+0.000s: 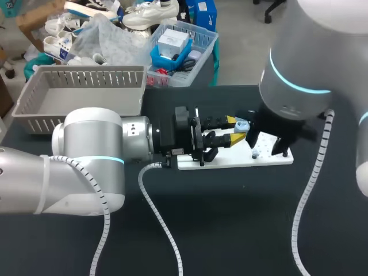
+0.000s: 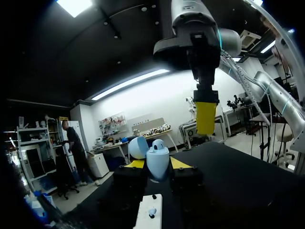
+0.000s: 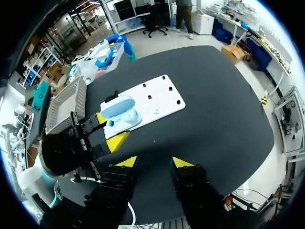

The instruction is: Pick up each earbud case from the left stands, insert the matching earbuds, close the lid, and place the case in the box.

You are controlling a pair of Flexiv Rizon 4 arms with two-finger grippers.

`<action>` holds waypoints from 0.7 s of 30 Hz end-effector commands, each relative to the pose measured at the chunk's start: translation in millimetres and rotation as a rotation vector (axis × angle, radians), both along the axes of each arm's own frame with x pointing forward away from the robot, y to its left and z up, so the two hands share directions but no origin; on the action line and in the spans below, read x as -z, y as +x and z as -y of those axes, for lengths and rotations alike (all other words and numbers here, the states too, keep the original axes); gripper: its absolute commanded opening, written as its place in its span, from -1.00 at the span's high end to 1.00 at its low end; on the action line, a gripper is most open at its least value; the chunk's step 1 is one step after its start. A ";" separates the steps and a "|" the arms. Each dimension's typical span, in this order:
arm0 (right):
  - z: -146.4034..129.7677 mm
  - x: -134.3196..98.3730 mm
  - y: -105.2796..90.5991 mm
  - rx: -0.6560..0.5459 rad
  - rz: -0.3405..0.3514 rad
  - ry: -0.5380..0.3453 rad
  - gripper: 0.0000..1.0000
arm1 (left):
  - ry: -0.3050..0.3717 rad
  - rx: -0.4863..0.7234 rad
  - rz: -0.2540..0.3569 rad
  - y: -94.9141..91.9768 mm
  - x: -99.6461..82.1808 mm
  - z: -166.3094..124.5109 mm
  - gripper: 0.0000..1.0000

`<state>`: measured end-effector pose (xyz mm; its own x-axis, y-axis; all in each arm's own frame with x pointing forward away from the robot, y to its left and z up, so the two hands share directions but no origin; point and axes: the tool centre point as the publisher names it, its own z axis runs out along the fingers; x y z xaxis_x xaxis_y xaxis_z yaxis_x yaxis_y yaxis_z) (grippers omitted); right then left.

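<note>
A light blue earbud case [image 1: 242, 125] with its lid [image 2: 138, 147] swung open sits between the yellow tips of my left gripper [image 1: 234, 130], which is shut on it just above the white stand plate [image 1: 230, 162]. In the left wrist view the case [image 2: 157, 155] stands upright between the fingers. My right gripper [image 3: 155, 163] hangs over the plate [image 3: 159, 98] beside the case [image 3: 121, 113], open with nothing between its fingers. One of its yellow fingertips [image 2: 206, 117] shows above the case. A small earbud [image 1: 255, 154] lies on the plate.
A grey slatted basket [image 1: 86, 72] stands at the back left of the black table. A clear bin of odds and ends [image 1: 184, 49] sits behind it. My right arm's wrist [image 1: 293, 75] looms over the plate's right end.
</note>
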<state>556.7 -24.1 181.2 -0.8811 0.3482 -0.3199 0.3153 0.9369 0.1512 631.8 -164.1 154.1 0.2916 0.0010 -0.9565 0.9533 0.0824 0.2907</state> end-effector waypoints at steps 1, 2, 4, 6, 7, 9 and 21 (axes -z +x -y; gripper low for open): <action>8.5 11.4 -3.7 -0.028 0.015 0.002 0.18 | -0.017 -0.048 0.008 -3.0 1.5 0.9 1.00; 9.5 14.2 -4.5 -0.035 0.017 -0.002 0.17 | -0.017 -0.048 0.008 -3.0 1.5 0.9 1.00; 12.2 21.3 -4.7 -0.050 0.021 -0.005 0.17 | -0.017 -0.048 0.008 -3.0 1.5 0.9 1.00; 15.4 28.2 -4.2 -0.057 0.018 0.000 0.17 | -0.017 -0.048 0.008 -3.0 1.5 0.9 1.00; 16.9 31.7 -4.2 -0.060 0.014 -0.002 0.18 | -0.017 -0.048 0.008 -3.0 1.5 0.9 1.00; 20.4 38.0 -4.0 -0.066 0.008 0.007 0.19 | -0.017 -0.048 0.008 -3.0 1.5 0.9 1.00; 34.5 72.6 13.8 -0.143 0.031 0.020 0.12 | -0.017 -0.048 0.008 -3.0 1.5 0.9 1.00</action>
